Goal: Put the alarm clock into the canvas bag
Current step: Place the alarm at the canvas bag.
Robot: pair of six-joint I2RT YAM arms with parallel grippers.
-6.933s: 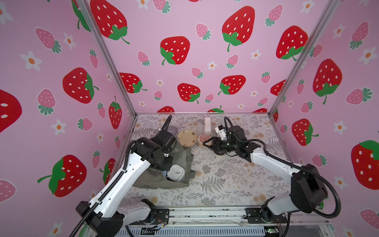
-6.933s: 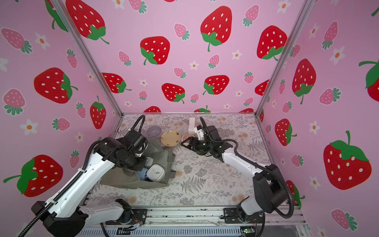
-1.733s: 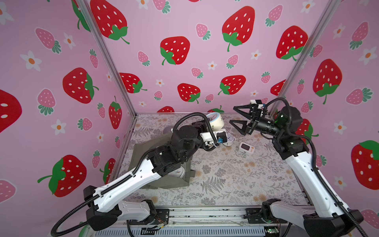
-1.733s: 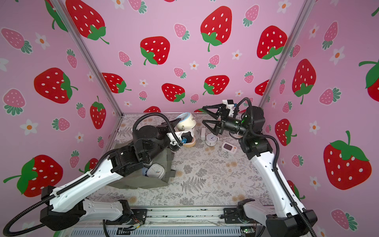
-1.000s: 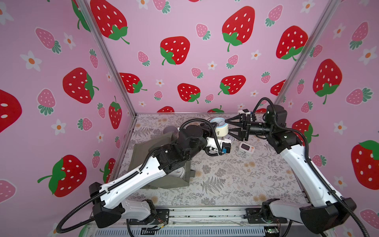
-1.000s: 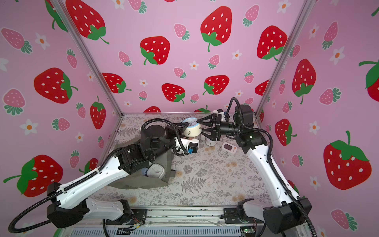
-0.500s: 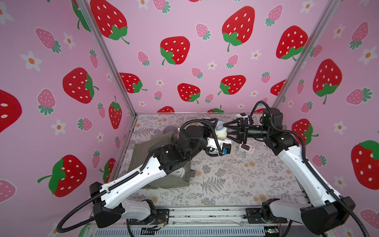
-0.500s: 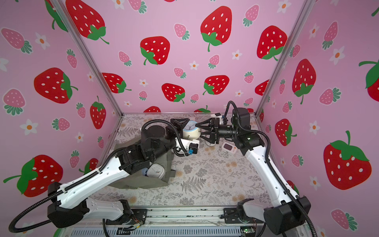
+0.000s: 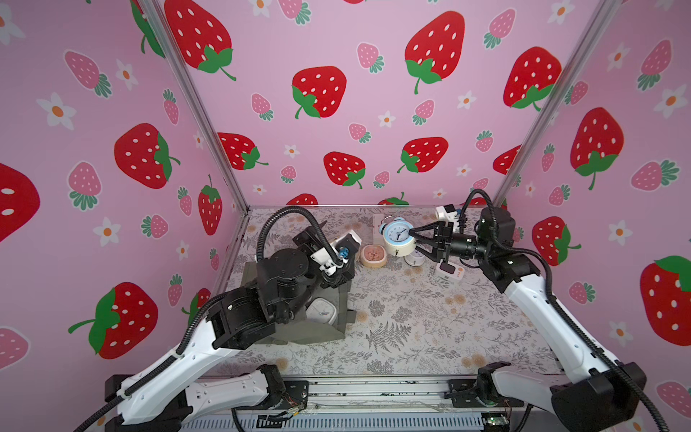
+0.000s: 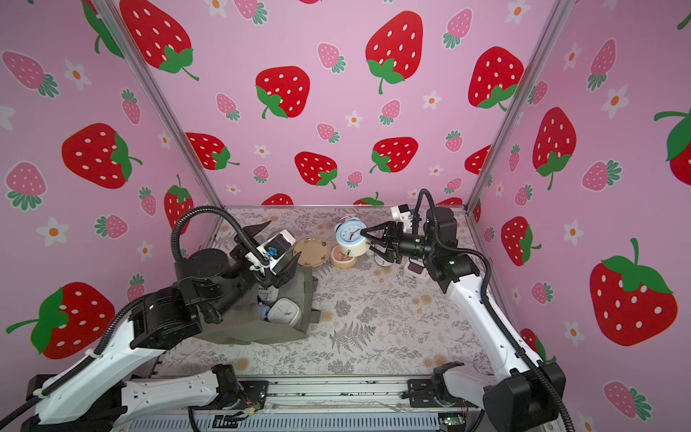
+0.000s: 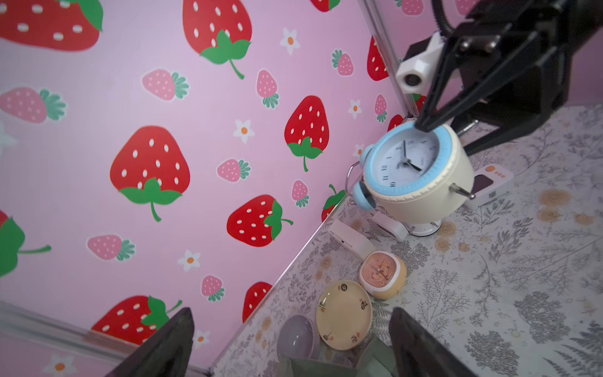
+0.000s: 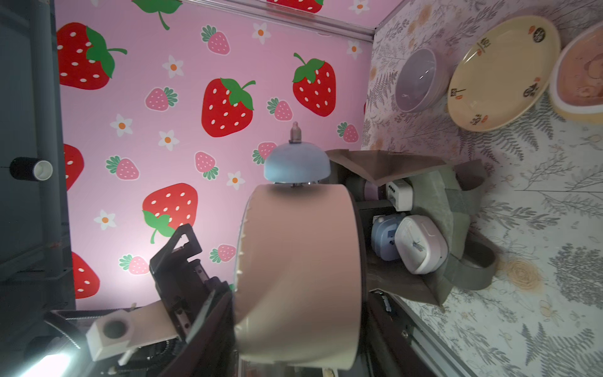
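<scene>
The alarm clock, cream with a blue bezel and twin bells, hangs in the air above the back of the table. My right gripper is shut on its body from the right; in the right wrist view the clock fills the space between the jaws. My left gripper stands open and empty, apart from the clock, above the back edge of the canvas bag. The bag lies at front left, its mouth facing right.
A white square clock and a blue clock sit in the bag's mouth. Behind the bag lie a yellow plate, a purple bowl and a pink-faced clock. A white timer lies under my right arm.
My left gripper opened, let go of the alarm clock and drew back toward the bag. My right gripper closed on the clock and now holds it alone.
</scene>
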